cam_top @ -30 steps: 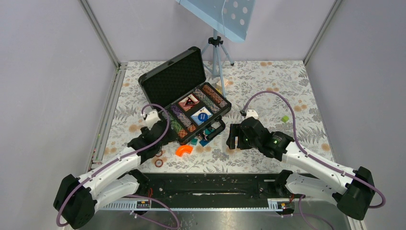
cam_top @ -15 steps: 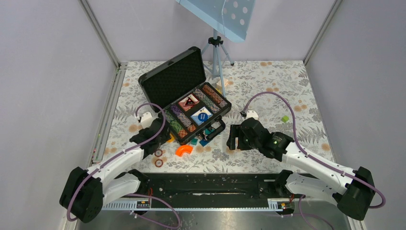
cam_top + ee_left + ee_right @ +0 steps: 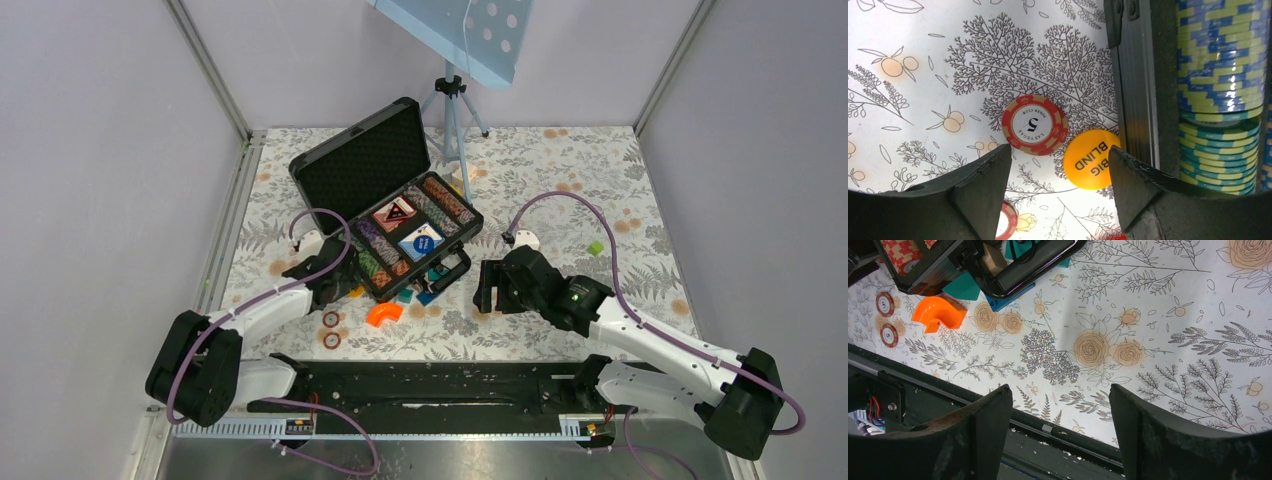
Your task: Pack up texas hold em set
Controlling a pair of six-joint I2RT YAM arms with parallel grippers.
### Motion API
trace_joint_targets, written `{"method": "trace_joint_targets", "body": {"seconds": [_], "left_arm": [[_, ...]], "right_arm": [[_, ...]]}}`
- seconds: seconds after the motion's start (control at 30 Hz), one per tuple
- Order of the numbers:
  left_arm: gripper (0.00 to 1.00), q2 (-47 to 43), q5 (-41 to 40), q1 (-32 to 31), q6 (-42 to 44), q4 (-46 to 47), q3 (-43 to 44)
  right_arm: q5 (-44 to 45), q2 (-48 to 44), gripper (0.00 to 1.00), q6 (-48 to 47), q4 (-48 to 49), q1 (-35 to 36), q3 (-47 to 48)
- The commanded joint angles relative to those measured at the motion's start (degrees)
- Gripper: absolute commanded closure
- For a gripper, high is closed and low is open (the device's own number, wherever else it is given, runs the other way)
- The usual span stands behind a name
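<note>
- Left gripper spread wide, empty, above a red chip and yellow disc; the chip sits at the disc's 10 o'clock.
- Case open, at the disc's 3 o'clock.
- Right gripper wide, empty, at the case's 4 o'clock.

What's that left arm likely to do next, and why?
Probably lower the open left gripper and close on the red chip. The chip lies loose on the table just ahead of it, outside the case it belongs in.
</note>
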Motion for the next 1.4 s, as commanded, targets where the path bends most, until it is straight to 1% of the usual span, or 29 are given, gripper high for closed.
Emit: {"method": "trace_joint_targets", "body": {"seconds": [0.0,0.3,0.77,1.0,1.23,1.37], "left_arm": [[0.29,1.3,1.5,1.2,0.1,1.1,1.7],[0.26,0.3,-1.0,4.2,0.4,-2.9,2.8],[0.27,6.1,-2.0,5.4,2.4,-4.6,7.4],[0.33,6.9,-1.1,5.4,1.8,-4.9,7.0],[0.42,6.8,0.0,5.4,1.2,-4.1,5.8],[0.43,6.9,0.3,5.4,1.1,-3.9,5.6]], "right_arm": [[-0.1,-0.6,0.22,0.4,0.6,0.2,-0.5],[0.0,-0.3,0.22,0.3,0.7,0.2,-0.7],[0.2,-1.2,0.21,0.4,0.7,0.2,-1.5],[0.2,-1.5,0.21,0.4,0.7,0.2,-1.7],[0.4,-1.6,0.21,0.1,0.7,0.2,-1.8],[0.4,-1.6,0.21,0.2,0.7,0.2,-2.0]]}}
